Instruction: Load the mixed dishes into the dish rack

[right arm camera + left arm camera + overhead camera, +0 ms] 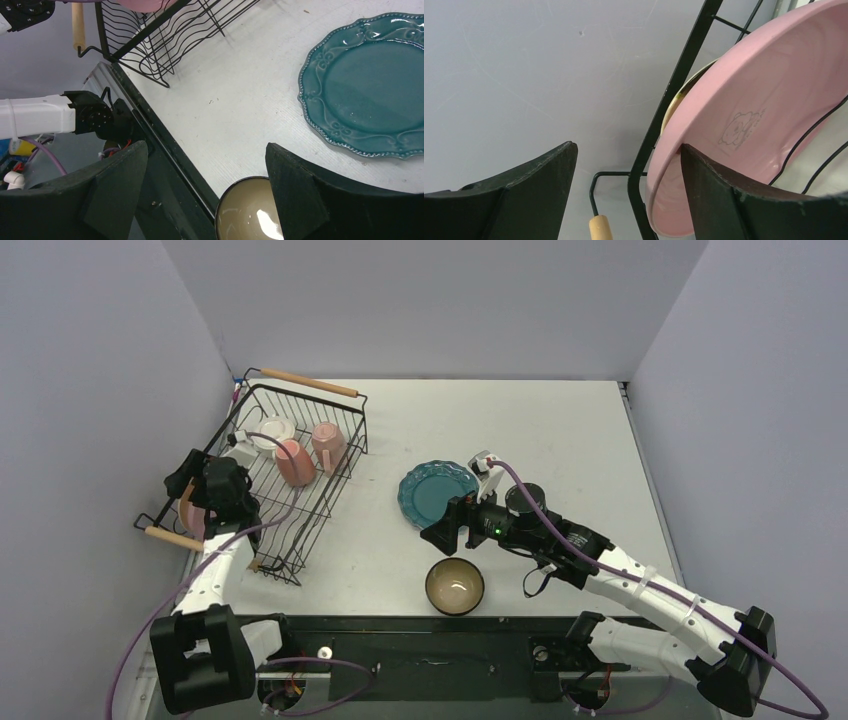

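The black wire dish rack point(300, 530) stands at the left and holds two pink mugs point(294, 462) point(328, 443) and a white mug point(272, 430). My left gripper point(197, 514) is open at the rack's near-left end. In the left wrist view its jaws point(626, 152) stand wide apart, and the right finger lies against the pink plate point(764, 90), which stands on edge in the rack point(685, 60). A cream rim point(672, 102) shows behind the plate. My right gripper point(440, 535) is open and empty above the table, between the teal scalloped plate point(438, 492) and the dark bowl point(455, 586).
The rack's near wooden handle point(599, 227) is just below my left jaws. In the right wrist view the bowl point(245, 215) sits by the table's front edge, the teal plate point(375, 85) to the right, the rack point(150, 45) at the top left.
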Controlling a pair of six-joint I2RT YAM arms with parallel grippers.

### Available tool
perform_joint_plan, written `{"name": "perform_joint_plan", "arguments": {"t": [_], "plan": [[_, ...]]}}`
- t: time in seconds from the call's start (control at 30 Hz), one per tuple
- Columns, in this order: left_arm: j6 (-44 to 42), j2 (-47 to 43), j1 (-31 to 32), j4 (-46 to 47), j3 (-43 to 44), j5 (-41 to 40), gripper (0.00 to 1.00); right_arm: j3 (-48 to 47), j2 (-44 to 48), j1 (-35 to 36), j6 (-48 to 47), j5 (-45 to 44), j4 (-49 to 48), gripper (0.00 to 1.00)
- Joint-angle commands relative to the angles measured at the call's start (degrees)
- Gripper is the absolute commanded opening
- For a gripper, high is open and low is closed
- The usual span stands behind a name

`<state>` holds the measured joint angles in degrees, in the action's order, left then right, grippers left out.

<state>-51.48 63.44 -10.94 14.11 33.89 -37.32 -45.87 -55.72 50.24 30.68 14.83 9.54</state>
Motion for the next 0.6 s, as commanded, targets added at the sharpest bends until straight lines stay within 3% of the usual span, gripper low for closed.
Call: {"name": "perform_joint_plan", "arguments": {"t": [0.0, 0.3, 0.57], "plan": [[0.82, 0.91, -1.85, 5.29, 3.34, -6.82, 0.73, -1.60, 0.25, -0.41, 0.26, 0.63, -3.11, 0.83], [6.09, -0.15, -2.96, 1.87, 4.62, -7.91, 0.76, -1.29, 0.28, -0.44, 0.20, 0.75, -3.06, 0.83], [11.71, -2.99, -2.11, -0.80, 4.16, -6.09, 0.87, -1.76, -0.49, -0.88, 0.36, 1.59, -3.05, 0.83]]}}
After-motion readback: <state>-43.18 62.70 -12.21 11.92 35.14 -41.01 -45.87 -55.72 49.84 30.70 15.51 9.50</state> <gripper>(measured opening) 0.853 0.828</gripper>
